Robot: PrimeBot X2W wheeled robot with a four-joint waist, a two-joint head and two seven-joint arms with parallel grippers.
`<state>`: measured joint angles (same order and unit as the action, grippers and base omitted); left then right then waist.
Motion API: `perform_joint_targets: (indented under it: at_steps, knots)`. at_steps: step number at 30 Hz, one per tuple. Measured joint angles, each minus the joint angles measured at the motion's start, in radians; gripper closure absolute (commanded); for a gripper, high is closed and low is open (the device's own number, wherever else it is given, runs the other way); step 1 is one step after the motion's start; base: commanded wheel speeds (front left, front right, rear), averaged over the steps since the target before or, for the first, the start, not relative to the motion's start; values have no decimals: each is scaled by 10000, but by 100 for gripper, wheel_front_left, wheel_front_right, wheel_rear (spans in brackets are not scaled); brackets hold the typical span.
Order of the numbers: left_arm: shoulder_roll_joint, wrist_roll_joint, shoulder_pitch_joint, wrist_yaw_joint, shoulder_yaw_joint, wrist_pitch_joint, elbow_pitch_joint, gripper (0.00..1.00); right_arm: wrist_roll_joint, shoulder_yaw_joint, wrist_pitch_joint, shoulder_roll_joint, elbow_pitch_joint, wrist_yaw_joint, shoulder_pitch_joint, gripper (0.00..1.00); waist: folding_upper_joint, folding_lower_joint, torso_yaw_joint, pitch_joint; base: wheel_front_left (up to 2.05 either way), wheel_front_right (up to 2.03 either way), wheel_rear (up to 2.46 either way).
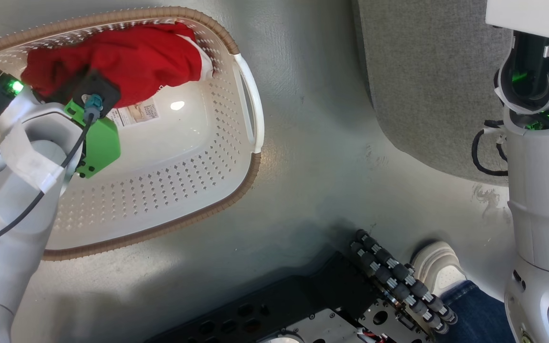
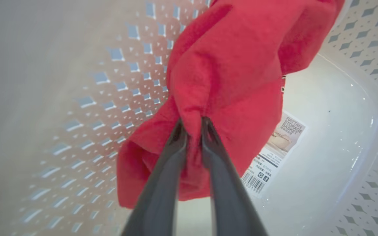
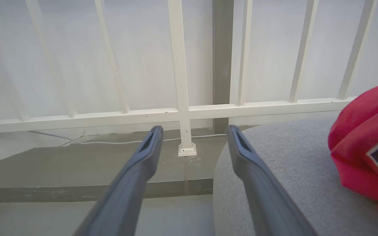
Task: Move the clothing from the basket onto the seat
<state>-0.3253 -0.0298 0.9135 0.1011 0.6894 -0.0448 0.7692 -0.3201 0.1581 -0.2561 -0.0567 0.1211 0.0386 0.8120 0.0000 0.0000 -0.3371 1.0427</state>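
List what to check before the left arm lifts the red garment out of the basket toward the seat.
1. Left gripper grip on the red garment: ok, a fold is pinched with the jaws shut.
2. Garment free of the basket wall: cannot tell, it bunches against the perforations.
3. Right gripper open and empty: ok.
4. Bare room on the seat beside the jersey: ok.
5. Person's shoe close to the robot's base: not ok, watch it when turning.
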Motion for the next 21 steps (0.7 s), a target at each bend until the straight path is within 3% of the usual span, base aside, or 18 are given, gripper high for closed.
perform_joint_targets:
  at_steps: [21]
  knots:
    - [1060, 819, -347, 84, -44, -1609, -13, 100, 163, -253, -2, -2, -784, 67, -301, 0, 0, 0, 566, -973, 0, 0, 0]
